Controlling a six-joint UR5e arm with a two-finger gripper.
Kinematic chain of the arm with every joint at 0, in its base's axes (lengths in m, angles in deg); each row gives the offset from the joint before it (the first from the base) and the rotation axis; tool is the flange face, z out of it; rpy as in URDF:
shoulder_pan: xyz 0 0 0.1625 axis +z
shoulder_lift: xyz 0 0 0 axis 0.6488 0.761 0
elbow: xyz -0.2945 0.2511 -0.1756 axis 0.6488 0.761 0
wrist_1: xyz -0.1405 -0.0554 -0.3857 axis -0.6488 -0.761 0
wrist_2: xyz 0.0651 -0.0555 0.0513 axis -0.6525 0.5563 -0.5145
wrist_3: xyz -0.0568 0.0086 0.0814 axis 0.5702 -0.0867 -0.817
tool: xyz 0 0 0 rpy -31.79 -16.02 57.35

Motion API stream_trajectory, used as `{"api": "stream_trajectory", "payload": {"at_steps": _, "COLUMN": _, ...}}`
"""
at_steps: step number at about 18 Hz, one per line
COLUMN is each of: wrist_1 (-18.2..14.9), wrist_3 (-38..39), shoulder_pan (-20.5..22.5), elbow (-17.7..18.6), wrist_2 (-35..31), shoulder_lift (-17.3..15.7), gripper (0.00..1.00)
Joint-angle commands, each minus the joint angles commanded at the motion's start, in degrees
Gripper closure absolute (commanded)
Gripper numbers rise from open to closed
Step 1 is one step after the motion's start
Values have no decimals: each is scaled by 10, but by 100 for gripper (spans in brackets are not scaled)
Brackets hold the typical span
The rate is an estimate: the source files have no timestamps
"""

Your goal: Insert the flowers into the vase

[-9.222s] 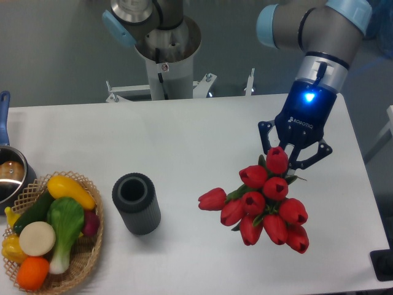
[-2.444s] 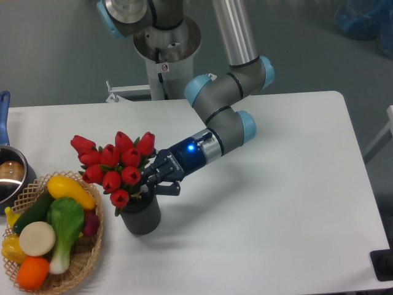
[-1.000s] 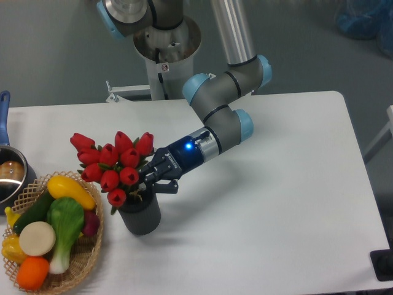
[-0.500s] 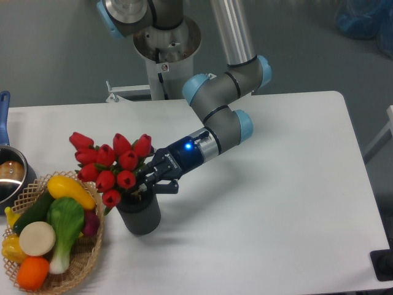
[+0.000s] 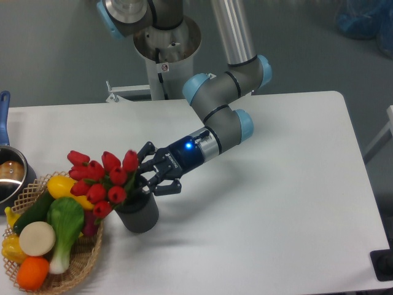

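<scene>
Reaching low leftward, hand spread open, holding nothing, beside flowers in vase.

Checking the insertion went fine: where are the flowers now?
The flowers stand in the vase at the table's left front, leaning left over the basket, with the open gripper just right of them.

Arm folded low from its rear base, forearm angling down-left, wrist light glowing blue, gripper lying nearly level and pointing left, its black fingers spread apart with nothing clamped between them.
</scene>
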Motion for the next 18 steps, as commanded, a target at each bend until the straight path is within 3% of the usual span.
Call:
{"api": "stream_trajectory", "payload": {"at_steps": 3, "wrist_1": 0, "wrist_3": 0, "shoulder_pan": 2, "elbow": 0, "wrist_2": 0, "shoulder_lift": -1, "gripper": 52}}
{"api": "stream_trajectory", "payload": {"at_steps": 6, "wrist_1": 2, "wrist_3": -2, "shoulder_pan": 6, "elbow": -4, "wrist_2": 1, "shoulder_lift": -3, "gripper": 37}}
{"api": "stream_trajectory", "payload": {"at_steps": 7, "wrist_1": 1, "wrist_3": -6, "shoulder_pan": 6, "elbow": -10, "wrist_2": 1, "shoulder_lift": -5, "gripper": 14}}
{"api": "stream_trajectory", "payload": {"at_steps": 8, "wrist_1": 2, "wrist_3": -11, "shoulder_pan": 6, "elbow": -11, "wrist_2": 1, "shoulder_lift": -8, "gripper": 0}}
{"api": "stream_trajectory", "payload": {"at_steps": 12, "wrist_1": 4, "wrist_3": -14, "shoulder_pan": 18, "elbow": -4, "wrist_2": 0, "shoulder_lift": -19, "gripper": 0}}
{"api": "stream_trajectory", "payload": {"at_steps": 14, "wrist_1": 3, "wrist_3": -11, "shoulder_pan": 17, "elbow": 0, "wrist_2": -7, "shoulder_lift": -40, "gripper": 0}}
{"api": "stream_trajectory", "payload": {"at_steps": 18, "wrist_1": 2, "wrist_3": -5, "shoulder_pan": 32, "elbow": 7, "wrist_2": -87, "shoulder_lift": -63, "gripper": 0}}
